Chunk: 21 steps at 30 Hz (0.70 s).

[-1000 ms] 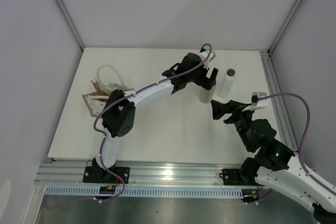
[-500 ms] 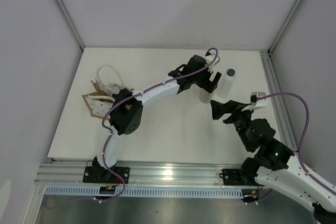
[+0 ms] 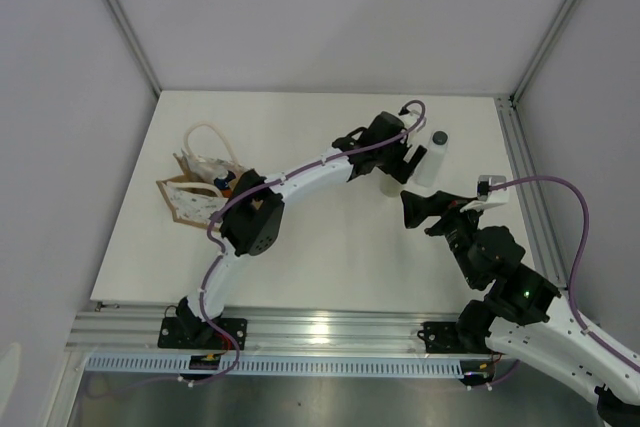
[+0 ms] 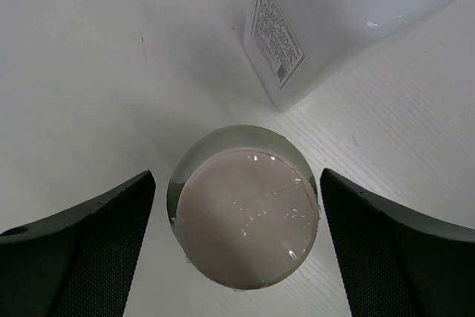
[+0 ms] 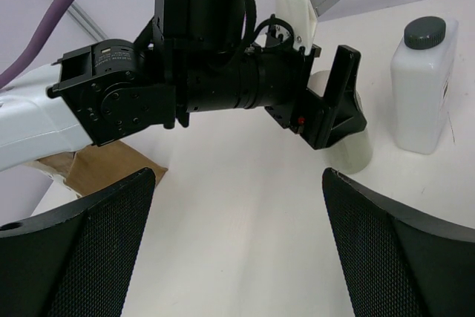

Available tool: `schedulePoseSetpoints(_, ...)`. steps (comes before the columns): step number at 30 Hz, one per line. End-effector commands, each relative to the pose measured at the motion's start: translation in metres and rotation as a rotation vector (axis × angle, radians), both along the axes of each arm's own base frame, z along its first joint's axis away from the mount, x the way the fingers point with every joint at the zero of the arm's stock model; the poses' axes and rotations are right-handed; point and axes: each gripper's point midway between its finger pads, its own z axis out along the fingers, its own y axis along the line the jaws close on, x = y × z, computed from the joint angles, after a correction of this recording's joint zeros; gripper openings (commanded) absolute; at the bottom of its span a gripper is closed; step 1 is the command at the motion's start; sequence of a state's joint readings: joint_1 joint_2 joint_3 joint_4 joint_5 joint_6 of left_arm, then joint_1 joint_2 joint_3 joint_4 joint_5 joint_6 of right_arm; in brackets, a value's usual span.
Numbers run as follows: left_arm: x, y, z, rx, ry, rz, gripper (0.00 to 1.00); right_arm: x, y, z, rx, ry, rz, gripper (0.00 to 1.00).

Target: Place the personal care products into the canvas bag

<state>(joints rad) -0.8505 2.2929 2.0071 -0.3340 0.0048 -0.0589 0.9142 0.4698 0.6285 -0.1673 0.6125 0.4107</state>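
My left gripper (image 3: 403,159) is open, straight above the upright cream bottle (image 4: 243,207), whose cream cap sits between my two fingers without touching them; the bottle's base shows under the gripper (image 5: 355,150). The translucent white bottle with a dark cap (image 3: 431,157) stands just to its right, also in the left wrist view (image 4: 334,16) and right wrist view (image 5: 424,87). The tan canvas bag (image 3: 195,192) with rope handles lies at the table's left. A bit of orange and blue shows at its mouth (image 3: 227,184). My right gripper (image 3: 408,210) is open and empty, high over the table's right side.
The left arm (image 3: 300,175) stretches across the table from the bag side to the bottles. A metal rail (image 3: 520,162) runs along the table's right edge. The bag corner shows in the right wrist view (image 5: 104,165).
My left gripper has moved down toward the cream bottle. The right arm has not moved.
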Motion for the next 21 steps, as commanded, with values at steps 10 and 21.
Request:
schedulePoseSetpoints(10,0.005,-0.004,0.017,-0.010,-0.033,0.002,0.55,0.001,-0.004,0.007,0.025,-0.015,-0.016,0.98)
schedulePoseSetpoints(21,-0.028,0.063,0.019,0.068,0.022,0.194,0.00,0.000,-0.002,0.007,0.028,-0.015,-0.010,0.98)
